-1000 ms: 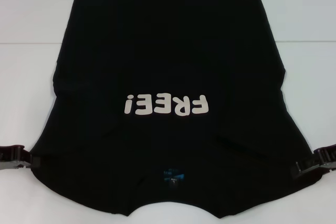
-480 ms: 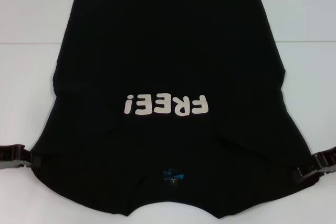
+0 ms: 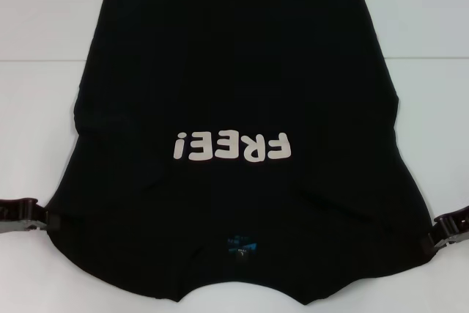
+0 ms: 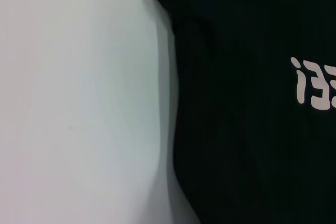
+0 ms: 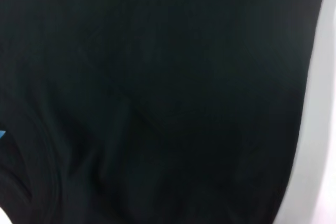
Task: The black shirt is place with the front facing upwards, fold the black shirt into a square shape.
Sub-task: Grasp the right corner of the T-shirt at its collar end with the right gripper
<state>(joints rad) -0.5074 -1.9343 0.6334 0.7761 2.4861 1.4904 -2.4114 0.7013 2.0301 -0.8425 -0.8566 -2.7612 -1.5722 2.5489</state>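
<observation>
While the left pincer [image 3: 40, 218] sat at the shirt's left sleeve edge and the right pincer [image 3: 432, 234] at the right sleeve edge, the left was closed on the cloth, but whether the right was open or closed could not be told. Between them the black shirt [image 3: 234, 93] lay spread front-up on the white tabletop [image 3: 37, 108], its "FREE!" lettering [image 3: 233, 147] facing up and its collar nearest the robot.
</observation>
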